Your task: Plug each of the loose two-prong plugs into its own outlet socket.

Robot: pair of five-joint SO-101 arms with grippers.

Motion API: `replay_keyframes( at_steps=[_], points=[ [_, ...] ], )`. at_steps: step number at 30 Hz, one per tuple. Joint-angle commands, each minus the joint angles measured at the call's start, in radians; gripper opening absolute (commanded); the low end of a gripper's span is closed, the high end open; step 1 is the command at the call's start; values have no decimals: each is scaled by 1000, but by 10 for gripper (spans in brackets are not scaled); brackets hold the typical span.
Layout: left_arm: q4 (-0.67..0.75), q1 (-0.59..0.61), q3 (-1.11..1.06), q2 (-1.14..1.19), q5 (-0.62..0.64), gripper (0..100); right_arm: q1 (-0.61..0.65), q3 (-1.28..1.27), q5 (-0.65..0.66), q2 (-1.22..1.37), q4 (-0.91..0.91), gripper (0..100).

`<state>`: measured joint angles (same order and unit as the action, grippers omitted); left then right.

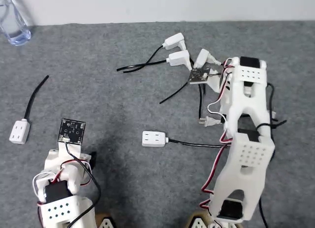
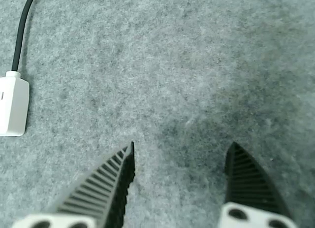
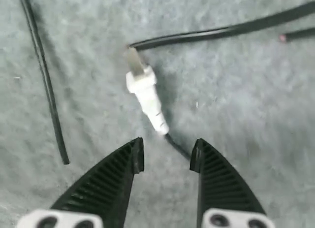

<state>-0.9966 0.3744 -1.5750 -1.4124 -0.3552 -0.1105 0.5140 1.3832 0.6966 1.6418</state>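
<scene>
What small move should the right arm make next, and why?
Probably ease the right gripper forward and down over the white plug. Its jaws stand open, the plug lies on the carpet just ahead of them, not yet between them, its cord running back into the gap.

My left arm (image 1: 61, 188) sits folded low in the lower left of the high view, pointing up the frame. My left gripper (image 2: 182, 145) has its fingers spread wide. My right arm (image 1: 246, 154) stretches up the right side, and my right gripper (image 3: 168, 140) holds its fingers parted, less widely than the left.
</scene>
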Motion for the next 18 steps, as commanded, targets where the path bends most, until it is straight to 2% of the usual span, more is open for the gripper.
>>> replay_keyframes(
  at_steps=[1,11,18],
  points=[
    [11,-9,4,-6,6,284,39,6,15,-5,-15,147],
    [11,-9,4,-6,6,284,113,2,28,7,-25,147],
    [11,-9,4,-6,6,284,113,14,63,82,-28,144]
  ],
)
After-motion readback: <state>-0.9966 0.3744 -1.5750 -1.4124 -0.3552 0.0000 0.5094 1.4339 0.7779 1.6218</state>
